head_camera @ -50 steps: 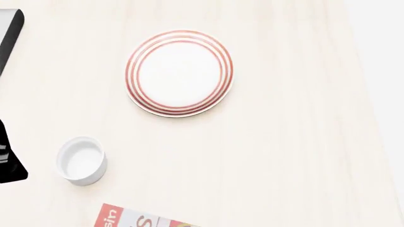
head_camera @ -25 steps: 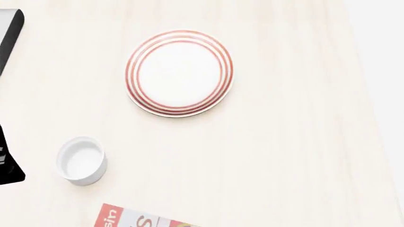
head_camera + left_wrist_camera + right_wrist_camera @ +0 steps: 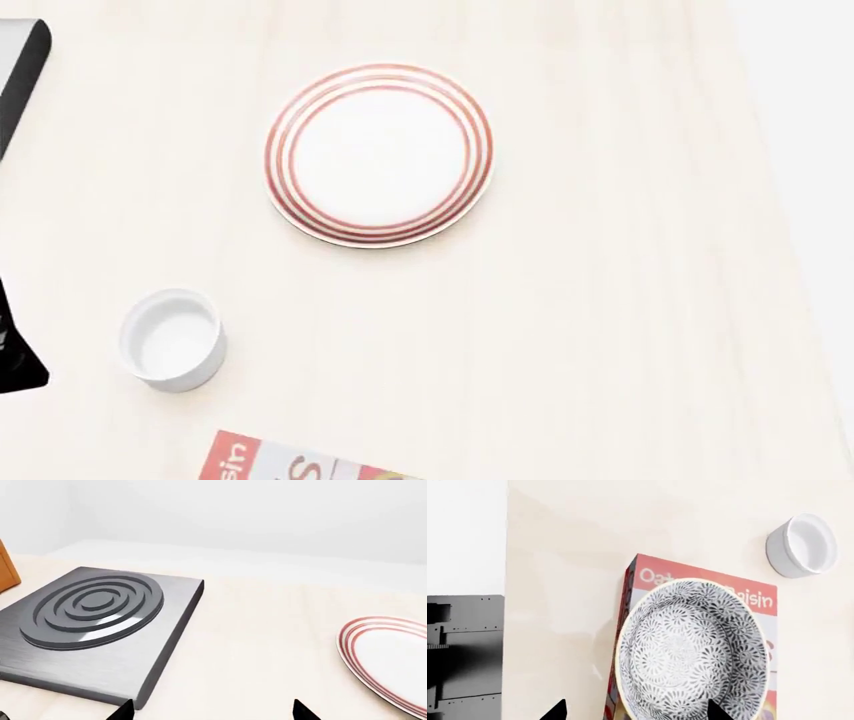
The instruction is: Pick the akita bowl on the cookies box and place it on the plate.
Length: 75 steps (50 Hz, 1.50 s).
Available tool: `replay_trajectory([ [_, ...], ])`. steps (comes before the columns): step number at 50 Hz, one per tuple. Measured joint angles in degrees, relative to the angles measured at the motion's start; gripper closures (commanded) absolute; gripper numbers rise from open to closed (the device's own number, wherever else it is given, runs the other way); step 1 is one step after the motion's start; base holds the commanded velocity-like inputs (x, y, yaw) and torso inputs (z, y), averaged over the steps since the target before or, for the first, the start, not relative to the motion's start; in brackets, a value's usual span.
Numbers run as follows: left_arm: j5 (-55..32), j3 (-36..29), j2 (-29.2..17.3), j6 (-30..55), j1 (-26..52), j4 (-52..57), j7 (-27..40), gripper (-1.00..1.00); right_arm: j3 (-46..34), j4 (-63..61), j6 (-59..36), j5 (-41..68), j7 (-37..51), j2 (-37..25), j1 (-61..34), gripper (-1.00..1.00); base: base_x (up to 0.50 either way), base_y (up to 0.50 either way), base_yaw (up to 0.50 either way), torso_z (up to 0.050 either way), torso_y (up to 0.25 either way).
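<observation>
Slightly lower than a second ago, the left arm (image 3: 16,350) edges down; both end effectors spread apart, right end effector (image 3: 635,711) above the akita bowl (image 3: 692,650) on the cookies box (image 3: 647,575); plate (image 3: 379,155) bare.

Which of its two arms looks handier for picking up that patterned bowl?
The right: its gripper hangs open directly above the akita bowl on the cookies box. The left gripper faces the stove and plate.

black pointed end effector (image 3: 634,710) tips, apparently matte
</observation>
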<state>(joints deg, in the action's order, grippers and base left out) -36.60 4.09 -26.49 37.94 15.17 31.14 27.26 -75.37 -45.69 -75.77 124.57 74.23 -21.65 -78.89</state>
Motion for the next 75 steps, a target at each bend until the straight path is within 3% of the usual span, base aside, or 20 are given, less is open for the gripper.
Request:
replay_trajectory([
  [40,-0.19,0.02,-0.3,-0.95,-0.87,-0.41,-0.01,-1.0,0.02,1.24,-4.76,-8.58,-7.68,0.42,3.23,-1.0,0.0,0.0,0.0,0.0,0.0],
  [41,-0.19,0.01,-0.31,-0.97,-0.89,-0.43,-0.01,-1.0,0.06,1.25,-4.95,-8.95,-7.93,0.39,3.34,1.0,0.0,0.0,0.0,0.0,0.0],
  [75,-0.54,-0.4,-0.62,-1.07,-0.94,-0.54,0.15,-1.0,-1.71,-0.3,-8.16,-15.87,-9.42,-1.16,-0.12,1.0,0.0,0.0,0.0,0.0,0.0],
])
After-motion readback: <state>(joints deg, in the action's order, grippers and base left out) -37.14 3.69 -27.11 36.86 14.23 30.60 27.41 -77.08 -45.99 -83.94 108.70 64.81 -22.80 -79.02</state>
